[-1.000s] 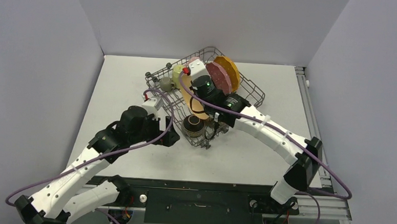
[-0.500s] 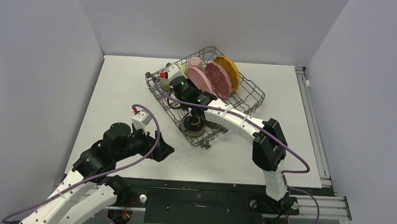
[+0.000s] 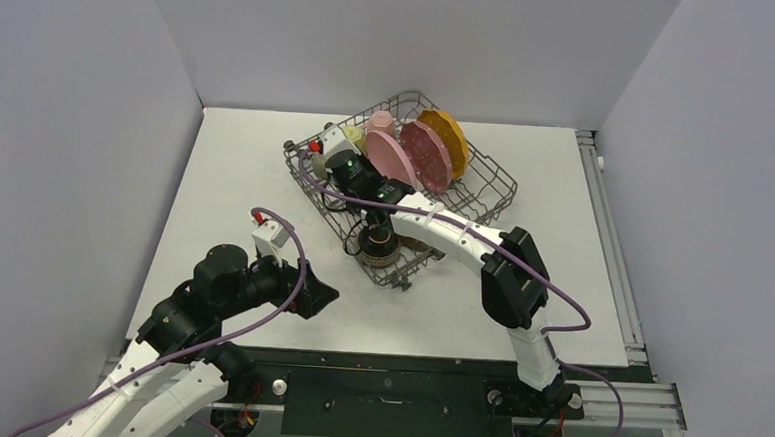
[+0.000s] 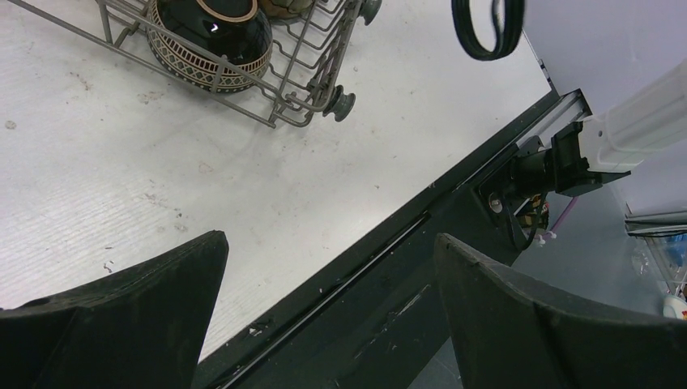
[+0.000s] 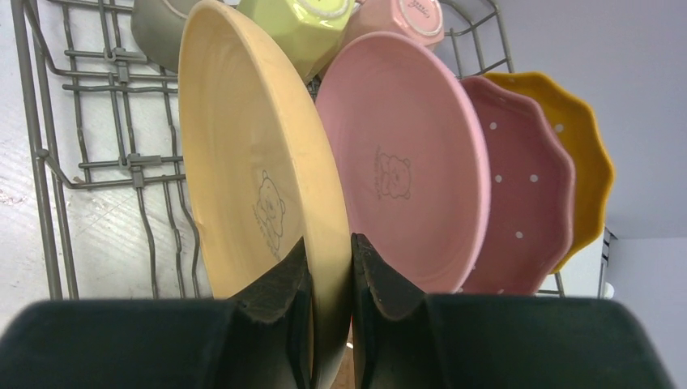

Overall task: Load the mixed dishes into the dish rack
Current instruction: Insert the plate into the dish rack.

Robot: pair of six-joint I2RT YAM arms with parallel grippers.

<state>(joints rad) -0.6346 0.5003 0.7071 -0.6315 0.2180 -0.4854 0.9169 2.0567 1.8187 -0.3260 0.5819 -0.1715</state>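
The dish rack (image 3: pixel 488 187) stands at the back middle of the table. My right gripper (image 5: pixel 328 247) is shut on the rim of a pale yellow plate (image 5: pixel 243 154), held upright on edge over the rack wires (image 5: pixel 105 154). Just to its right stand a pink plate (image 5: pixel 405 170), a dark pink dotted plate (image 5: pixel 526 194) and an orange scalloped plate (image 5: pixel 590 162). Behind them sit a yellow mug (image 5: pixel 304 20), a pink mug (image 5: pixel 401 16) and a grey-olive cup (image 5: pixel 154 32). A black bowl (image 3: pixel 377 243) lies in the rack's near corner. My left gripper (image 4: pixel 330 237) hangs open and empty over the table's front edge.
The rack's near corner with its round feet (image 4: pixel 340 104) sits close ahead of the left gripper. A black rail (image 4: pixel 389 267) runs along the table's near edge. Grey walls close in the left, back and right sides.
My right arm swung left across the rack with the yellow plate, bringing it beside the pink plate. The left arm drew back toward the near side.
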